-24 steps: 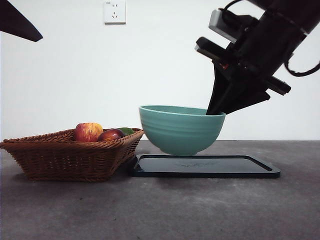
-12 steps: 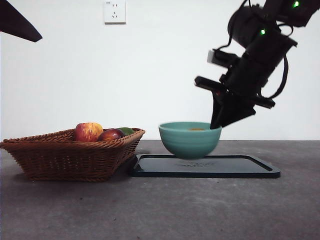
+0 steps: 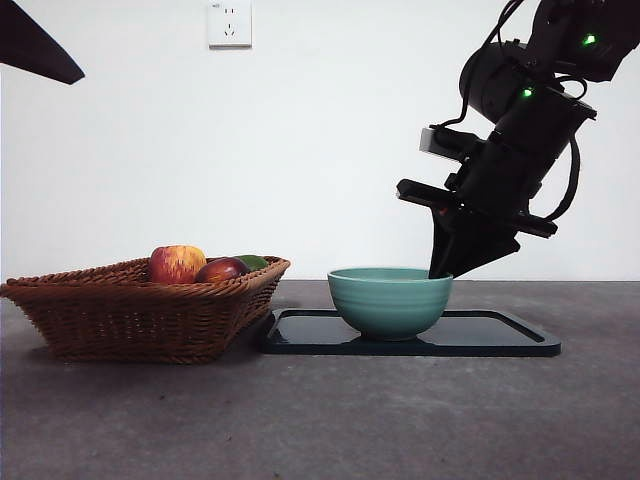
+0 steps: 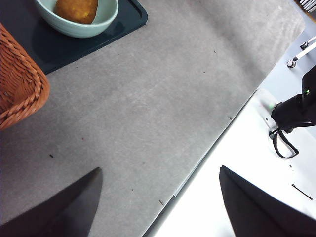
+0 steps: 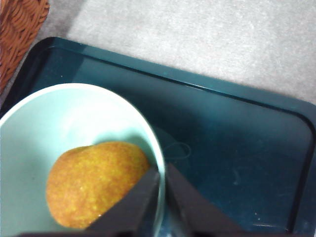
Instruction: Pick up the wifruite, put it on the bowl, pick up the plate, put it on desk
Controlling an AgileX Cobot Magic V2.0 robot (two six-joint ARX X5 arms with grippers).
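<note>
we are seeing the wifruite (image 5: 94, 183) lying inside the bowl (image 3: 390, 300), a small oval fruit with dull golden-brown, finely speckled skin, resting against the pale inner wall. the bowl is showing teal-green with faint ridges outside and a smooth rim, and it is sitting on the dark tray (image 3: 500, 335), toward the tray's basket end. the right gripper (image 5: 161, 183) is pinching the bowl's rim, one black jaw inside beside the fruit and one outside, the two nearly touching across the thin wall; in the front view it (image 3: 440, 272) is reaching down from above at the bowl's right edge. the left gripper (image 4: 158, 202) is waiting well apart over bare table, its jaws standing wide with nothing between them.

the desk (image 3: 320, 420) is looking flat, grey-brown and slightly mottled. a wicker basket (image 3: 130, 310) is standing just beside the tray, holding a red-and-yellow apple (image 3: 177, 264) and a dark red fruit (image 3: 222, 269). behind, a white wall is carrying a socket (image 3: 230, 22).
</note>
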